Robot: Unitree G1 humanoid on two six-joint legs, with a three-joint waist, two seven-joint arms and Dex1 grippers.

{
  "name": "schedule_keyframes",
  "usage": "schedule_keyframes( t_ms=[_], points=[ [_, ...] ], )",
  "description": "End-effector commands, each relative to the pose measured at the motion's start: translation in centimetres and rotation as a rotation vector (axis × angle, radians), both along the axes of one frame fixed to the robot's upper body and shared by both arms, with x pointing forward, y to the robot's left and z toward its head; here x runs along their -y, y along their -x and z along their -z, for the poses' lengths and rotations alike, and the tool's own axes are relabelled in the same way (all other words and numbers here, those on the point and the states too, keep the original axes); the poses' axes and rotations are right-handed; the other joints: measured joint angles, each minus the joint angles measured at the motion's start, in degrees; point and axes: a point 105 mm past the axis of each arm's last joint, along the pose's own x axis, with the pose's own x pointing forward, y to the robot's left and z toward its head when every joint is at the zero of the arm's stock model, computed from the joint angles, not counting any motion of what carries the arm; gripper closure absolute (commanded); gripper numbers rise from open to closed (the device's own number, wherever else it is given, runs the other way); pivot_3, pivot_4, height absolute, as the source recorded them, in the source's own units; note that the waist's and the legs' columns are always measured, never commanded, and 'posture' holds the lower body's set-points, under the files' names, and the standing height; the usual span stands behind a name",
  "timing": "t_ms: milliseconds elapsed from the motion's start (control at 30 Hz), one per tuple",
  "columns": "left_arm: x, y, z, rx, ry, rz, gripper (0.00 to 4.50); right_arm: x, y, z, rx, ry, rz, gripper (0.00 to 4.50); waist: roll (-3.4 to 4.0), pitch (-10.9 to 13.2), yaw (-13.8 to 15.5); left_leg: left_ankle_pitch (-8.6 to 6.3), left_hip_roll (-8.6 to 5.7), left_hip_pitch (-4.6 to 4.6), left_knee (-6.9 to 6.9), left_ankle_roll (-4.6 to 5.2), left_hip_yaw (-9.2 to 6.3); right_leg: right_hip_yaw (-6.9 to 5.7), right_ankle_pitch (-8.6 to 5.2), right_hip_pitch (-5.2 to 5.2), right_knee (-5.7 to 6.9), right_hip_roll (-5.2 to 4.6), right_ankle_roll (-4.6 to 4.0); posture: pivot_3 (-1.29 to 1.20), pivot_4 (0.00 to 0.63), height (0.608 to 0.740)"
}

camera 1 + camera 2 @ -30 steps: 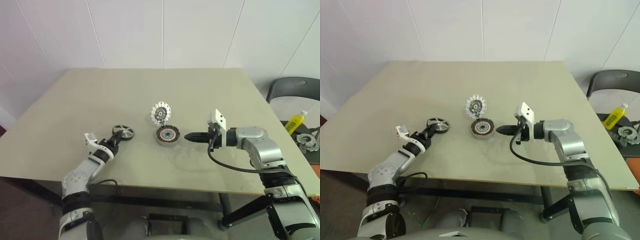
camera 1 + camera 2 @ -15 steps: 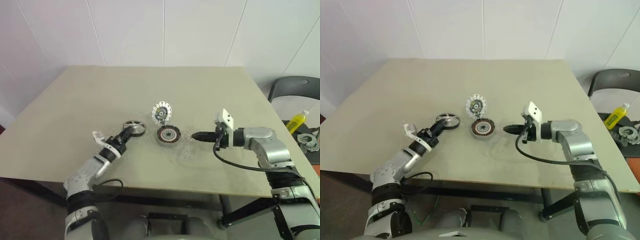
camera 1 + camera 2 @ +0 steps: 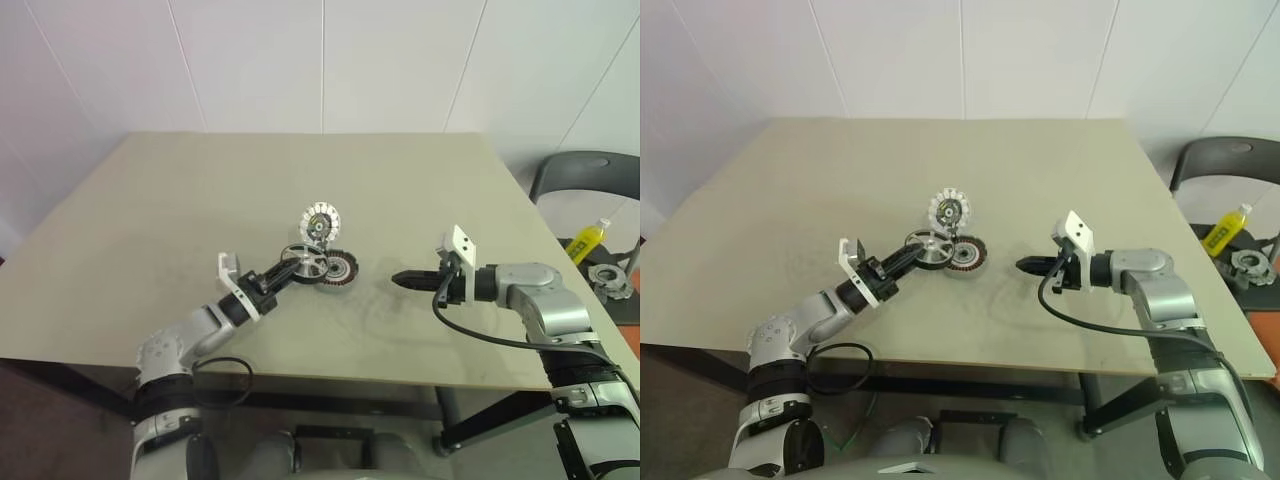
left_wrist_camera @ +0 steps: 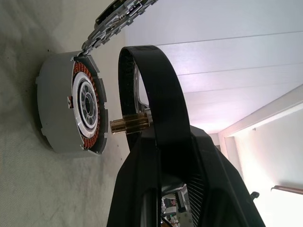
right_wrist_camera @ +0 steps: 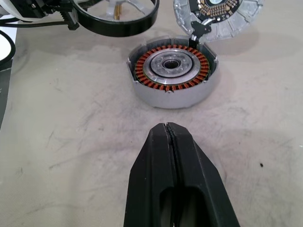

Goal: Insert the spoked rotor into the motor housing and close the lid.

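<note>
Status: the spoked rotor [image 3: 305, 264], a small black ring with thin spokes and a brass hub shaft, is gripped at its rim by the jaws of the left gripper [image 3: 281, 275] and held off the tabletop [image 3: 150, 220], just beside the motor housing [image 3: 338, 268], a round grey cup with coppery-red windings and a pale centre. Not yet inserted. The lid [image 3: 322, 221], a silver-grey toothed disc, is stood open, hinged at the far edge of the housing. Judged progress: pick-up done; alignment, insertion and lid closing left.

The right gripper [image 3: 400, 279] is parked on the other side of the housing, apart from it, jaws closed on nothing.

View differences: in the left wrist view the brass shaft [image 4: 129, 126] is seen pointed toward the housing centre with a gap between them, which the head views leave unclear. In the right wrist view the housing bore [image 5: 172, 65] is seen empty, with a circuit board on the lid's underside.
</note>
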Motion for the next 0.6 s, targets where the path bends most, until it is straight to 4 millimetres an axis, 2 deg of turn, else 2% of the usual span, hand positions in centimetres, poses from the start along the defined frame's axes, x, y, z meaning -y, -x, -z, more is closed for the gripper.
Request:
schedule_keyframes(
  t_ms=[33, 600],
  points=[
    [0.9, -0.7, -2.7, 0.084, 0.039, 0.02, 4.1, -0.4, -0.2, -1.6, 0.065, -0.027, -0.008, 4.5, -0.03, 0.0, 0.2, 0.0, 0.0, 0.0, 0.0, 0.0, 0.0, 0.0, 0.0, 0.0, 0.0, 0.0, 0.0, 0.0, 0.0, 0.74],
    [1.6, -3.5, -1.3, 0.046, 0.016, 0.055, 4.1, -1.3, 0.4, -1.1, 0.065, -0.058, 0.007, 4.5, -0.05, 0.0, 0.0, 0.02, 0.0, 0.02, 0.02, 0.02, 0.09, 0.05, 0.01, -0.01, 0.07, 0.01, 0.0, 0.0, 0.0, 0.74]
  ],
)
